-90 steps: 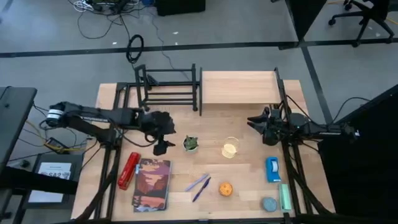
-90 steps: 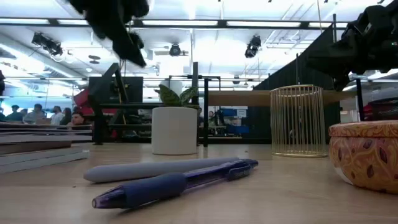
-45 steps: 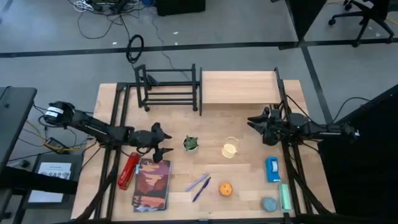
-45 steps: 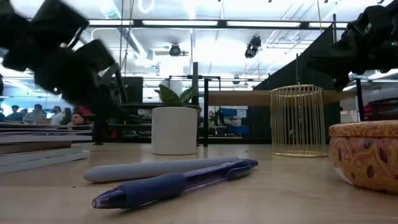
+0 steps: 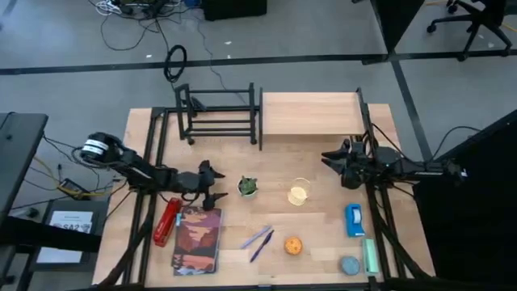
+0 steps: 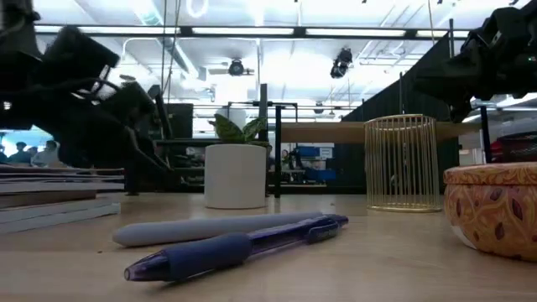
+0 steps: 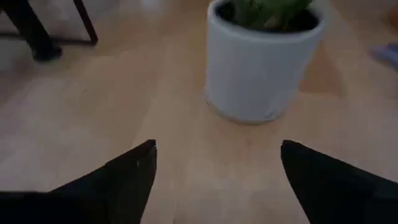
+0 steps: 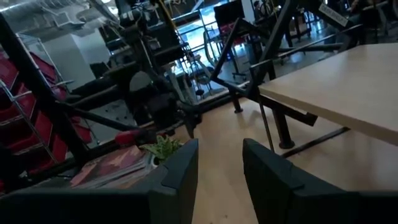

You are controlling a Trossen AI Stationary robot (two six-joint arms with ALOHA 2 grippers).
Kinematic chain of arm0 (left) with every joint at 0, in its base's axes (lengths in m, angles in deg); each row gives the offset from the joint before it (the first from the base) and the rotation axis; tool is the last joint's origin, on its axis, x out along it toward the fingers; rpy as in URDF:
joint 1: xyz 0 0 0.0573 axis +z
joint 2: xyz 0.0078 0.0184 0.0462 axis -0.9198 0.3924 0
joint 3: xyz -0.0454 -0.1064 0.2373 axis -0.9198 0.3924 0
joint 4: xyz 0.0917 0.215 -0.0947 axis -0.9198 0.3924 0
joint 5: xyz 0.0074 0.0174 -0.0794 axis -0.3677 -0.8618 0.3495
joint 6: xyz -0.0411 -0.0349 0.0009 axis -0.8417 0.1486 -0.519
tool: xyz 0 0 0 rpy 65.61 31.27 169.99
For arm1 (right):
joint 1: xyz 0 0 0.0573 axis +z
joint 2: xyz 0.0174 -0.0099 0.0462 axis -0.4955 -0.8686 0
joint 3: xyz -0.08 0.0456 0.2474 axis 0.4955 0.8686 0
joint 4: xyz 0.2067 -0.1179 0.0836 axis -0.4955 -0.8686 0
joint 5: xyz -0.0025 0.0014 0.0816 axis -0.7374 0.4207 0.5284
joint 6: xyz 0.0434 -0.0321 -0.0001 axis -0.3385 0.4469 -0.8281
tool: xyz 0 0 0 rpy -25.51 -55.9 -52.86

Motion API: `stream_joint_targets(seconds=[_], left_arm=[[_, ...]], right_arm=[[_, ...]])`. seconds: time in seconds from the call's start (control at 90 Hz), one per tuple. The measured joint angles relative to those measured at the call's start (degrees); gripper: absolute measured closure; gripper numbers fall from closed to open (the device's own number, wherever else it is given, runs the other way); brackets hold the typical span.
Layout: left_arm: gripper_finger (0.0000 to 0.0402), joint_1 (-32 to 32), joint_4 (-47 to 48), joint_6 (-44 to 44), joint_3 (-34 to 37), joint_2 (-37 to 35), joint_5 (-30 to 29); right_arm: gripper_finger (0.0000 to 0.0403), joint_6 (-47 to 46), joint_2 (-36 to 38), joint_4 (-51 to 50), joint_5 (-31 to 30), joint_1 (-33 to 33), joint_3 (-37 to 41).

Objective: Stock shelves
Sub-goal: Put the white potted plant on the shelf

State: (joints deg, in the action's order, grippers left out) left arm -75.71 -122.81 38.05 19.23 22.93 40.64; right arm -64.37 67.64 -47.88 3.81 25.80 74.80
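A small green plant in a white pot (image 5: 248,187) stands on its base mid-table. My left gripper (image 5: 220,185) is low over the table just left of it, level and pointing at the pot (image 7: 261,68). It is open, with the pot ahead of the fingertips and untouched. My right gripper (image 5: 325,157) hovers open near the wooden plank shelf (image 5: 311,113), with nothing between its fingers. The black bar rack (image 5: 218,113) stands at the far edge, left of the plank shelf.
A gold wire cup (image 5: 299,194) stands right of the pot. A red stapler (image 5: 167,221) and a book (image 5: 197,239) lie near left. Two pens (image 5: 257,240) and an orange tin (image 5: 293,245) lie at the front, a blue tape dispenser (image 5: 354,219) and a grey tin (image 5: 349,265) near right.
My left gripper has come down from high over the table near the rack to just above the tabletop. It has tipped to level, now facing the plant pot, while the white-banded part of its arm has shifted a little right.
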Motion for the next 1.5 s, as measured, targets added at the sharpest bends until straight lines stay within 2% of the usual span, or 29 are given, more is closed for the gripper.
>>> stream_joint_targets(seconds=[0.156,0.444,0.611,1.033,1.278,1.5], left_arm=[[0.0067,0.08,-7.58,2.12,-2.62,8.04,4.95],[0.0072,0.19,-25.02,-0.46,-6.71,23.75,4.71],[0.0071,0.19,-30.95,-0.09,-10.13,29.73,3.41],[0.0071,0.19,-32.53,4.23,-14.20,31.43,2.16],[0.0070,0.19,-32.75,-2.92,-14.35,31.22,0.68],[0.0070,0.21,-31.58,-3.16,-17.85,31.19,0.61]], right_arm=[[0.0305,0.01,0.00,0.00,0.01,0.01,0.01],[0.0305,0.00,0.00,0.00,0.02,0.02,0.01],[0.0305,0.00,0.00,0.00,0.00,0.01,0.00],[0.0305,0.00,-0.02,0.00,0.02,0.01,-0.01],[0.0305,0.00,-0.02,0.00,0.00,0.02,-0.01],[0.0305,0.00,-0.02,0.00,0.01,0.02,-0.01]])
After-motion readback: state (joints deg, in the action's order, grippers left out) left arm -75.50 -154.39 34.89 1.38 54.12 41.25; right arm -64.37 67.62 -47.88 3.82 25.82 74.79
